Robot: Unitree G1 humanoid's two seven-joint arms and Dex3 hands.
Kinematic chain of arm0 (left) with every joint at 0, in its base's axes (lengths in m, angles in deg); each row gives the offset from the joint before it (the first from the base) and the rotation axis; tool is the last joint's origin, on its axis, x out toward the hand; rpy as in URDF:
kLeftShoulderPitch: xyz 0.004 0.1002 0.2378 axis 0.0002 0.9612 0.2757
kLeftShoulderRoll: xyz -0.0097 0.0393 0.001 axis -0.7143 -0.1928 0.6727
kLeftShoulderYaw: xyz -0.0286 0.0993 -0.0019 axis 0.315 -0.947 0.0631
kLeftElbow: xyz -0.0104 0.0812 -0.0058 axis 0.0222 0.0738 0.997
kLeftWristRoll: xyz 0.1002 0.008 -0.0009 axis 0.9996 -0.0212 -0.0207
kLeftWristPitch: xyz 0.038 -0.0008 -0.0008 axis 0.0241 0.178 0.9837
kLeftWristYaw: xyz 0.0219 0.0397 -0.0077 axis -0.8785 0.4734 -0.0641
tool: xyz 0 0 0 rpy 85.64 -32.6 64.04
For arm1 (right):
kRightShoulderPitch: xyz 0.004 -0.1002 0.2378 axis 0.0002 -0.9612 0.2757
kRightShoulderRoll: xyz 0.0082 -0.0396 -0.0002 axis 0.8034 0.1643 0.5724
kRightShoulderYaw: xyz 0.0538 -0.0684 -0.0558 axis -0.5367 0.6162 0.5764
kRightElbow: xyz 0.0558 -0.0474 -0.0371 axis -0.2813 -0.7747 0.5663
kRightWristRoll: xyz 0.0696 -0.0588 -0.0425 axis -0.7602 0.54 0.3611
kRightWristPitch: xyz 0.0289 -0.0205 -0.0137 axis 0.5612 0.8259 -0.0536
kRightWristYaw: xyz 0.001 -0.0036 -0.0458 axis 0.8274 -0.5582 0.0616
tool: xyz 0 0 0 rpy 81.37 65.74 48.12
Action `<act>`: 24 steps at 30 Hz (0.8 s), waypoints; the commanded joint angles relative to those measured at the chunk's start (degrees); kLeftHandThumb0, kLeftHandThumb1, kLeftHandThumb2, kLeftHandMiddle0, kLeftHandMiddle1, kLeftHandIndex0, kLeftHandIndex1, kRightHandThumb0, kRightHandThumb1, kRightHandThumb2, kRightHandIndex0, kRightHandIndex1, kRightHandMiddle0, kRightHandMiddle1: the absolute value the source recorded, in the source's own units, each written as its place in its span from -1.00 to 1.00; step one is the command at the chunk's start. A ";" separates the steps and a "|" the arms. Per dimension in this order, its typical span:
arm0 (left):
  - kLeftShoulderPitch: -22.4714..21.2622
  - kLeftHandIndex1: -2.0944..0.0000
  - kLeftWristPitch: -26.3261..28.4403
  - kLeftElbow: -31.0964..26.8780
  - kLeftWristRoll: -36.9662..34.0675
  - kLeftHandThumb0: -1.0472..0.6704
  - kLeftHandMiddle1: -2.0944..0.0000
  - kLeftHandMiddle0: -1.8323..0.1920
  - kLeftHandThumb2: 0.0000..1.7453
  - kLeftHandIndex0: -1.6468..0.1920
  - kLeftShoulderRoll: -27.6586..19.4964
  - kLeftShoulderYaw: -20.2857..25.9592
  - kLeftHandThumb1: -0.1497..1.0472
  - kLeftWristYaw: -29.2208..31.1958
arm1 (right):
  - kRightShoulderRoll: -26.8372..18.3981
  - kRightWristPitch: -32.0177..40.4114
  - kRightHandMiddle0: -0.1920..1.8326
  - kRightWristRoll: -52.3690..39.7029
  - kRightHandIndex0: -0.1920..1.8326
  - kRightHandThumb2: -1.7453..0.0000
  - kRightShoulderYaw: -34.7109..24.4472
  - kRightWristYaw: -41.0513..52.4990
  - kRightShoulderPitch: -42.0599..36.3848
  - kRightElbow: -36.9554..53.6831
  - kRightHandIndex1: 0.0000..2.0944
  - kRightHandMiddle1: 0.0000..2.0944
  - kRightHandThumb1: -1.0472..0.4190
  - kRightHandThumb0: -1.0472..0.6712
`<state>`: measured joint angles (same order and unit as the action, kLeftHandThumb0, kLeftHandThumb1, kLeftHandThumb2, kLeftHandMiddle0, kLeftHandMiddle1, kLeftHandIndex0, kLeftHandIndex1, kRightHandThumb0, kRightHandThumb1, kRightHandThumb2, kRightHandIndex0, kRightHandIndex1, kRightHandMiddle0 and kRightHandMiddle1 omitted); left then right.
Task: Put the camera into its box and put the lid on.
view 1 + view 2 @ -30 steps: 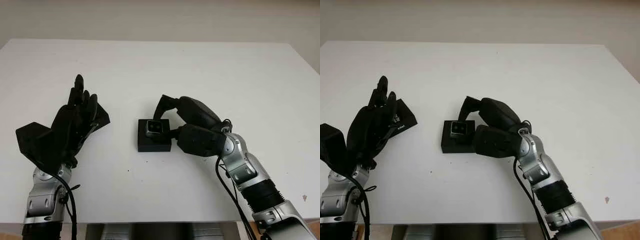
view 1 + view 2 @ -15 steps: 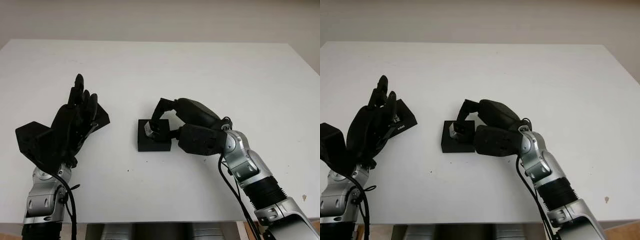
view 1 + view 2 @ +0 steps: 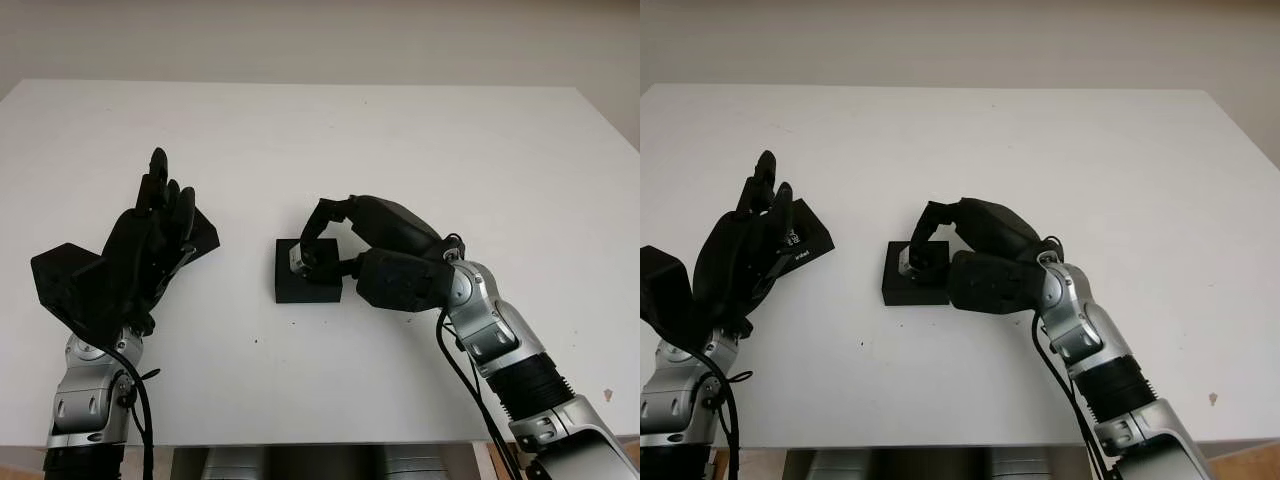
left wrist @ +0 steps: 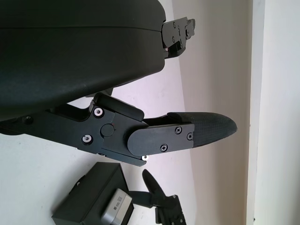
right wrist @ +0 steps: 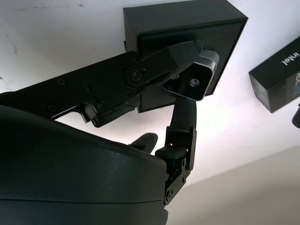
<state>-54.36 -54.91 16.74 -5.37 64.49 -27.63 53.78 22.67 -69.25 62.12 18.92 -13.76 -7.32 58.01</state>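
Observation:
A small black box [image 3: 303, 283] sits open in the middle of the white table [image 3: 420, 150]. My right hand [image 3: 316, 246] is shut on the silver camera [image 3: 297, 260], holding it tilted over the box's left side, its lower edge at or inside the opening. In the right wrist view the camera [image 5: 200, 78] is pinched between fingers [image 5: 159, 65] above the box [image 5: 187, 26]. The black lid [image 3: 810, 238], with a white label, lies to the left of the box. My left hand [image 3: 158, 196] is open, raised upright just in front of the lid.
The table's front edge [image 3: 300, 442] runs close below both forearms. A wide stretch of bare white table lies behind and to the right of the box. The left wrist view looks across at the box [image 4: 86, 199] and camera [image 4: 117, 209].
The right hand has turned the camera from lens-up to tilted on its side and brought it slightly left and down over the box. The left hand and lid have not moved.

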 commanded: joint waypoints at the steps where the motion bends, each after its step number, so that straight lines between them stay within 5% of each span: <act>1: 0.25 1.00 -1.04 -0.75 0.35 -0.69 1.00 1.00 -0.40 1.00 0.16 -0.17 1.00 -0.16 | 0.12 -0.94 -0.44 -0.09 -0.58 0.93 -0.56 -1.38 0.05 -0.33 -0.30 0.43 -0.93 -0.33; 13: 0.10 1.00 -1.22 -0.31 0.28 -0.68 1.00 1.00 -0.40 1.00 0.31 -0.27 1.00 -0.43 | -1.86 -11.98 -0.42 4.98 -0.58 0.94 1.05 -8.46 0.25 -3.58 -0.02 0.59 -0.99 -0.28; 24: 0.30 1.00 -1.30 -0.67 0.52 -0.68 1.00 1.00 -0.40 1.00 0.67 -0.32 1.00 -0.58 | -2.01 -13.70 -0.47 5.50 -0.64 0.93 0.39 -9.93 0.76 -3.81 0.05 0.61 -1.00 -0.29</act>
<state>-54.36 -55.75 16.75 -5.27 65.28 -27.74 53.36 20.71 -82.96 67.81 19.80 -23.48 -7.59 53.71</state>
